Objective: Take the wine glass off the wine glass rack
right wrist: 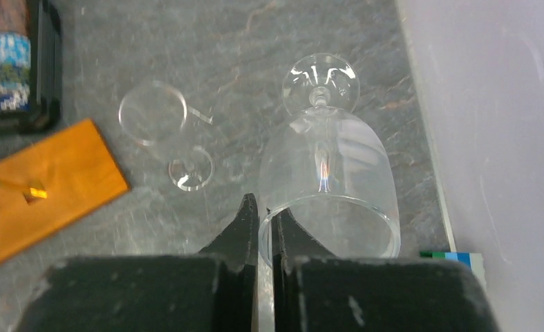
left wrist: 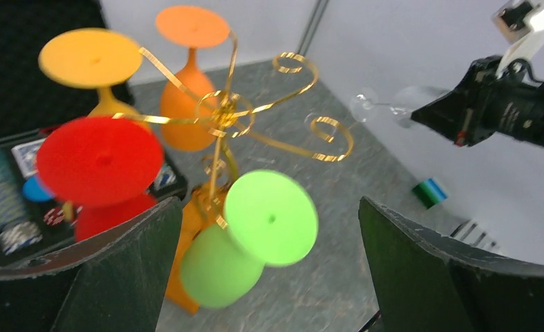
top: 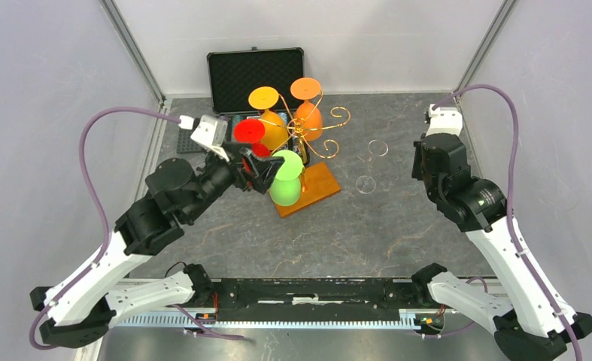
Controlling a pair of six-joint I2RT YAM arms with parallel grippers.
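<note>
Four coloured glasses hang bowl-down on the rack (left wrist: pixel 224 114), their flat round feet caught in its curled arms: yellow (left wrist: pixel 89 59), orange (left wrist: pixel 186 104), red (left wrist: pixel 99 169) and green (left wrist: pixel 217 273). My left jaws stand wide apart just in front of the green glass, its foot facing me between my two fingers, and I appear to be touching nothing. I judge this to be the backing away from the rack, with the jaws empty.

My right jaws are pinched together on the rim of a clear glass (right wrist: pixel 331 173), well to the right of the rack. Another clear glass (right wrist: pixel 155 114) stands upright on the table (right wrist: pixel 255 41).

Next I should lower the clear glass in my right jaws to the table and let go.

The coloured glasses look matte and opaque, smooth and rounded. The rack is thin shiny gold wire on a slim post, set in a flat orange-brown wooden base (top: pixel 315 184), so a sideways tug could tip it. The table is grey and stone-veined.
</note>
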